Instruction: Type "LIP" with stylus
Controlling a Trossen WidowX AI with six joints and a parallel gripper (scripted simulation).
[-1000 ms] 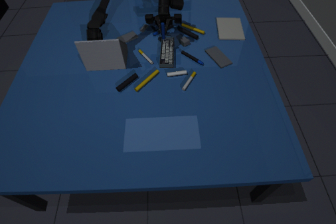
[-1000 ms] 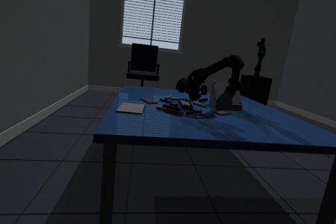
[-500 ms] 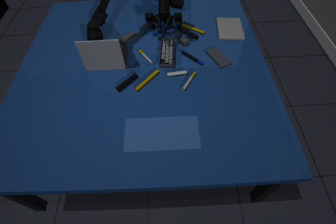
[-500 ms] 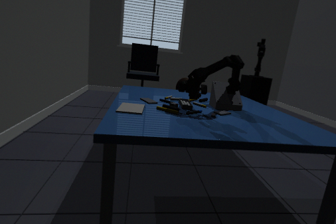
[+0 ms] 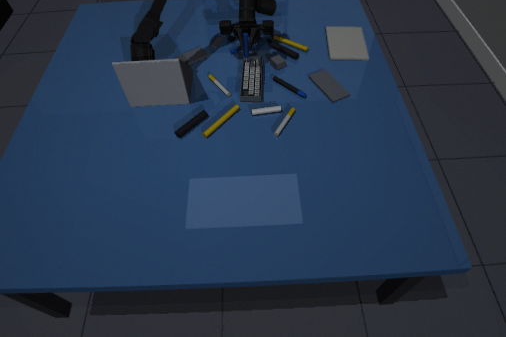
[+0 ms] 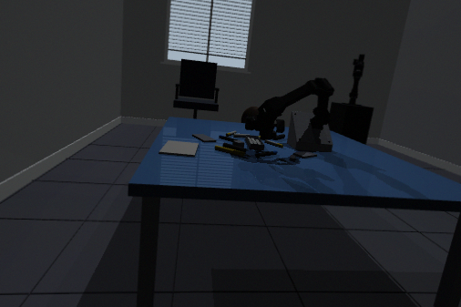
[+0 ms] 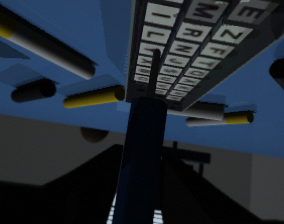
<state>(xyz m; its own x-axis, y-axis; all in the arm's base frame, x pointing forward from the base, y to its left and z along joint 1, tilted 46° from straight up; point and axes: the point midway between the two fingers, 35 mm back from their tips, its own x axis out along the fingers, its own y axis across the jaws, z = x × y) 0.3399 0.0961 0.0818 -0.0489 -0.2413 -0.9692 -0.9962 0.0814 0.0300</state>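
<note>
The blue stylus (image 5: 245,46) (image 7: 143,145) is held steeply in my gripper (image 5: 246,43) (image 7: 141,157), which is shut on it. Its thin dark tip points down over the keyboard (image 5: 251,99) (image 7: 192,32). In the wrist view the tip appears at the key just below the L key (image 7: 153,34), at that key's right side. That key's letter is partly hidden, and contact with the tip cannot be told. The I key (image 7: 159,15) lies above L in that view. In the exterior view, my gripper is dark over the keyboard (image 6: 255,144) and the stylus cannot be made out.
A yellow marker (image 5: 221,121) (image 7: 94,97), a black marker (image 5: 191,124) (image 7: 33,91) and a white cylinder (image 5: 266,110) lie beyond the keyboard's far end. A black-and-blue pen (image 5: 289,86) and a small grey block (image 5: 277,61) lie beside it. A white panel (image 5: 152,82) stands near the arm's base.
</note>
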